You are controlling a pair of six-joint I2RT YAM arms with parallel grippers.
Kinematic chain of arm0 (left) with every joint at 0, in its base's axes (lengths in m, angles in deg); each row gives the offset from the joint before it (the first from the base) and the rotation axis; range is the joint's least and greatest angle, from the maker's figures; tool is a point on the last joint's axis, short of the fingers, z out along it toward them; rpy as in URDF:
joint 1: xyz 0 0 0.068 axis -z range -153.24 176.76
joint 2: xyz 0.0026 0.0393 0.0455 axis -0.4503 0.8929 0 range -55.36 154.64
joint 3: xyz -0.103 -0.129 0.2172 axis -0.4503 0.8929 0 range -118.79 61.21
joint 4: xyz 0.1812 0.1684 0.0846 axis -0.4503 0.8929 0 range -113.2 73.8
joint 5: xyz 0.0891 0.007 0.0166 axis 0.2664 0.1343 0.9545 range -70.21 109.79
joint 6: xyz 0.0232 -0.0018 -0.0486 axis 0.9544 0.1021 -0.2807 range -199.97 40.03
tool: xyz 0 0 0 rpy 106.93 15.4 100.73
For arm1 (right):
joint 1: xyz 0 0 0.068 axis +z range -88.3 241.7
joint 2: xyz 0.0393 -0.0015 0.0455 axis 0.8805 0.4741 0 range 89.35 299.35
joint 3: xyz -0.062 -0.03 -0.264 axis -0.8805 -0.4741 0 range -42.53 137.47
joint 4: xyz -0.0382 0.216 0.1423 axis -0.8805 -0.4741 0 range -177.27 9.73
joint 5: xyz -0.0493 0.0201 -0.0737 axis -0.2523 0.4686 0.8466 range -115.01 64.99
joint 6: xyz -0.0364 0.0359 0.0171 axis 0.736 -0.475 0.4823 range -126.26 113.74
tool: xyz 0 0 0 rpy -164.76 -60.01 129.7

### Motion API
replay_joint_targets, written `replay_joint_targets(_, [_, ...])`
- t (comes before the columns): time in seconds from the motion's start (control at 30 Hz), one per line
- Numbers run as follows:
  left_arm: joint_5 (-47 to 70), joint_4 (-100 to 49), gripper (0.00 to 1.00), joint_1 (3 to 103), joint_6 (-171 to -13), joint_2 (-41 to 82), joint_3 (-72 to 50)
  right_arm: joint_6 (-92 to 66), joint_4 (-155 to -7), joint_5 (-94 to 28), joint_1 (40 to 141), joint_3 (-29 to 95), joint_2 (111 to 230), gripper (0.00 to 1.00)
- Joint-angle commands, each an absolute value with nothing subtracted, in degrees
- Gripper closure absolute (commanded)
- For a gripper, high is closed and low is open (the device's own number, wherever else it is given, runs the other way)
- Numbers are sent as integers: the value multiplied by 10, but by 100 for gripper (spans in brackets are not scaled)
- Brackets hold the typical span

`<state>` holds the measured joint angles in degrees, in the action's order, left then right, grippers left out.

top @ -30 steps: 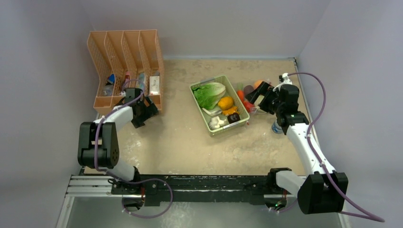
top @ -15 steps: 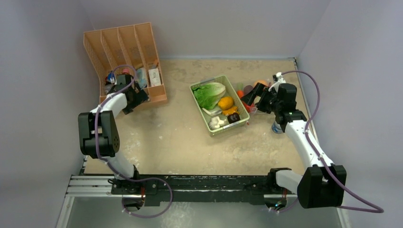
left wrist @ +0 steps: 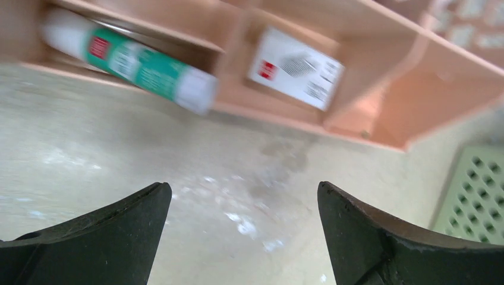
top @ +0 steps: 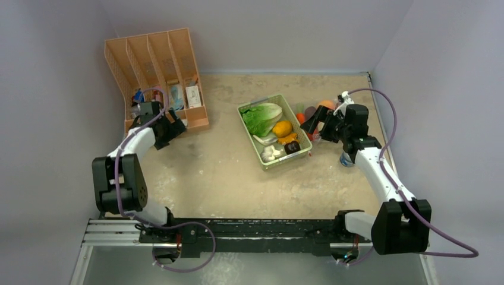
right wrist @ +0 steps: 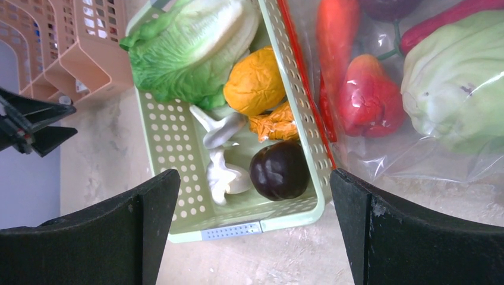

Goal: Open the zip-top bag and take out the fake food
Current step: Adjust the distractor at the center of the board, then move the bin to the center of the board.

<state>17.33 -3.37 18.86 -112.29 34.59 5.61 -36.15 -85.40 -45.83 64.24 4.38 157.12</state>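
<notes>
Sandy tabletop [top: 226, 172] between grey walls: the zip-top bag [right wrist: 416, 160], fake food [right wrist: 368, 98] inside, lies against the green tray [right wrist: 178, 154], its red zip strip [right wrist: 303, 77] just below the spread right pincer [right wrist: 252, 184]; the left pincer [left wrist: 243, 196], also spread, hovers well apart.

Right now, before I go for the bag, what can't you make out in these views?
Right wrist: the zip-top bag runs off the top and right edges; whether its zip strip is sealed, cannot tell.
Top view: the right gripper hides most of it.
Left wrist: blurred; organizer labels unreadable.
</notes>
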Motion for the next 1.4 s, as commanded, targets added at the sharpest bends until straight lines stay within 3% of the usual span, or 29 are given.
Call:
replay_joint_targets(0.0, [74,-91,6,212,-1131,264,95,-331,-861,-483,640,65,1584,0])
replay_joint_targets(0.43, [-28,-82,6,263,-1162,169,127,-284,-881,-515,642,155,1709,1])
replay_joint_targets(0.77, [-5,-95,6,306,-1179,142,170,-295,-852,-574,743,216,1865,4])
replay_joint_targets(1.37, [57,-54,6,306,-1184,130,160,-430,-737,-611,862,283,1941,2])
